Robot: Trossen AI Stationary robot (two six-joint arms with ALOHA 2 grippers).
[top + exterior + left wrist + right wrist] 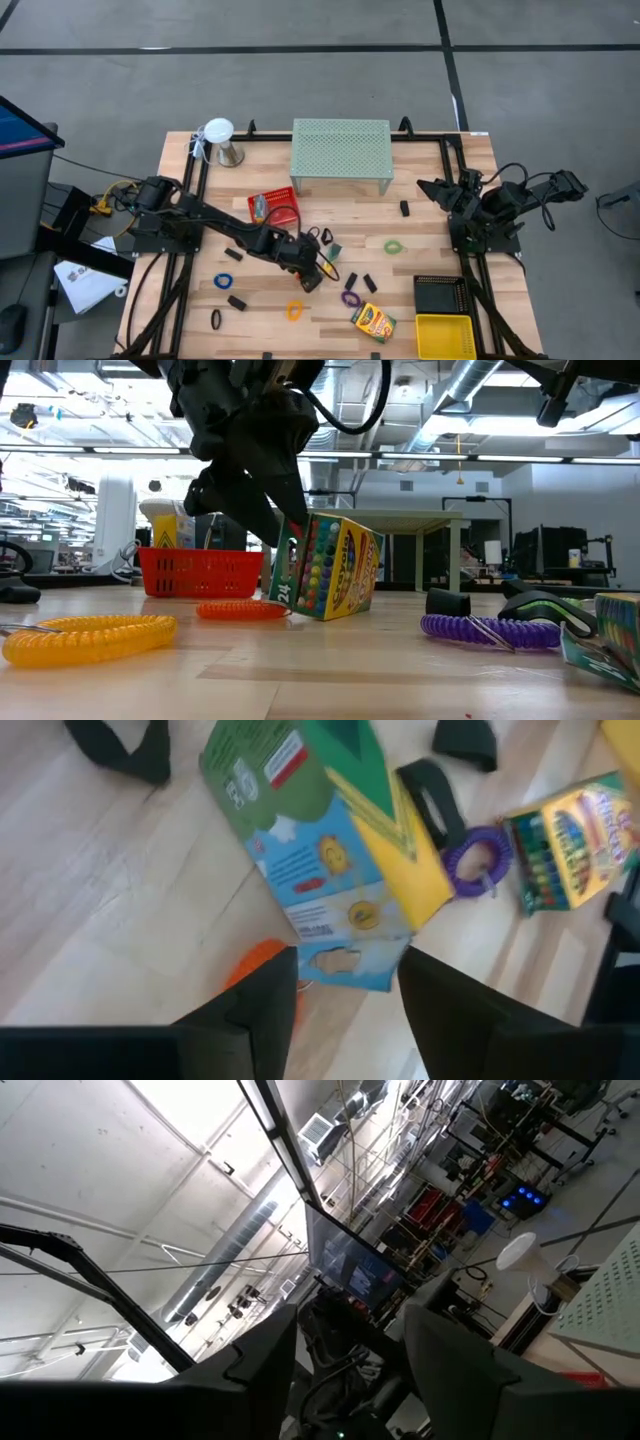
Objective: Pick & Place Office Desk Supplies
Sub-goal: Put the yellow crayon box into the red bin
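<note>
My left gripper (316,277) is shut on a yellow-green crayon box (331,570) near the table's middle, toward the near edge. The box tilts over an orange elastic loop (240,610). A second crayon box (373,322) lies flat nearer the near edge, with a purple loop (350,297) beside it. A yellow loop (90,635), a green loop (394,246), a blue loop (223,282) and several black clips (236,302) lie scattered on the wood. My right gripper (437,189) waits open at the table's right side, above the wood. My left gripper pinches the crayon box between its two fingers (262,1010) by one end (345,965). It comes slanting down from the table's left and far side. The box hangs tilted, its other end low (325,616); whether that end touches the table I cannot tell.
A red basket (275,207) sits just beyond the left arm, and the mint-green mesh shelf (341,150) stands at the far edge. A black tray (442,293) and a yellow tray (445,335) fill the near right corner. A white lamp-like object (220,135) stands far left.
</note>
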